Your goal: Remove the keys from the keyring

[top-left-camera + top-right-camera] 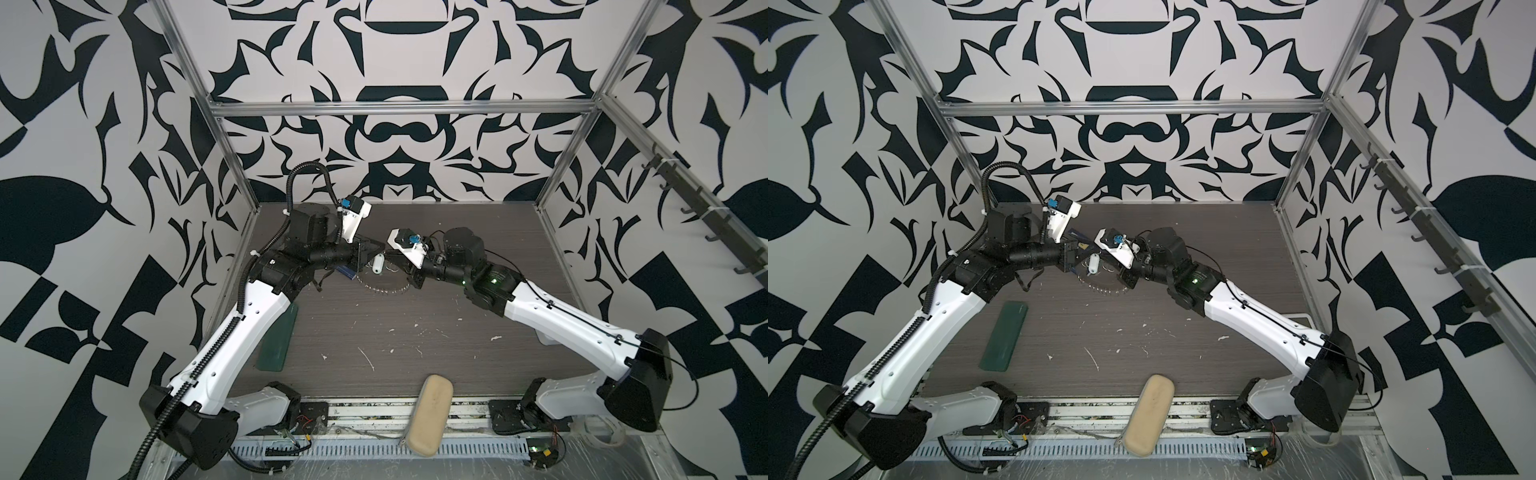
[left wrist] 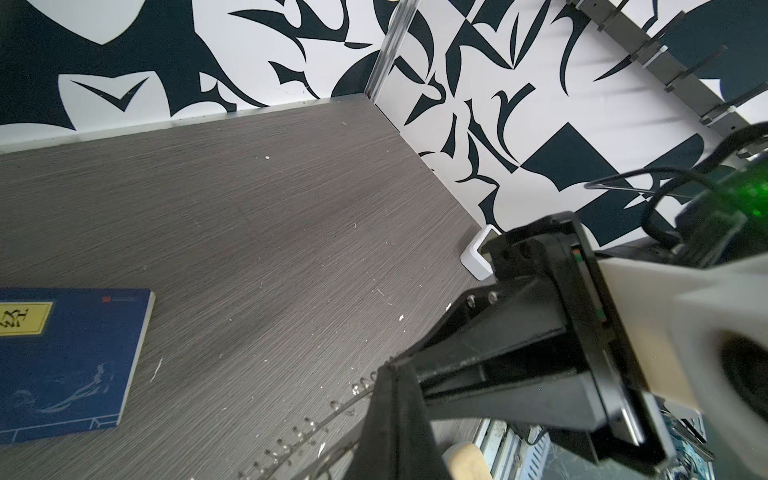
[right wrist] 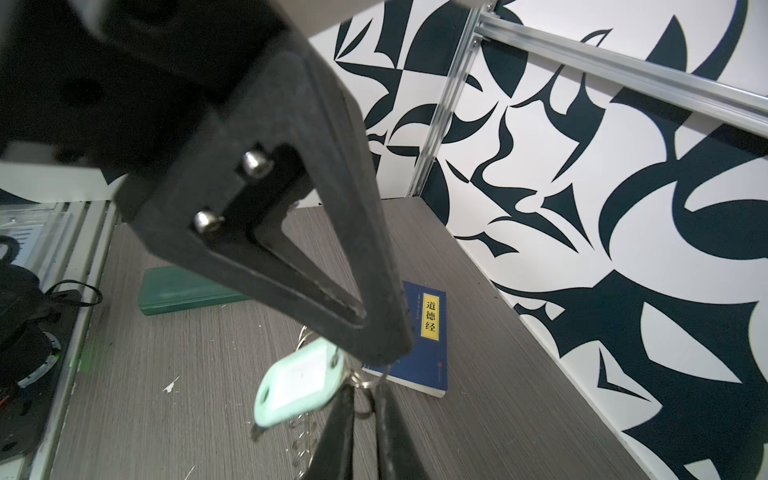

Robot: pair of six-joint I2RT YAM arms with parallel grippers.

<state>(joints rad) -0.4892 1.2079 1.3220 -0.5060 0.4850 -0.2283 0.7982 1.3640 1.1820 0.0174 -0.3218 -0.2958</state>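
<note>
Keys mid-removal imo: left hand clamps the keyring, right hand is about to pinch them; next needs a careful unthreading twist.

Far mid-table, left gripper and right gripper meet, mint-tagged keys between them above the keyring arc; green case beside left arm, beige case overhanging table front edge.

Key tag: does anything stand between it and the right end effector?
Nothing visible does. In the right wrist view the key tag hangs right at the tip of the right end effector. The left end effector sits just beside the tag, not between them.
</note>
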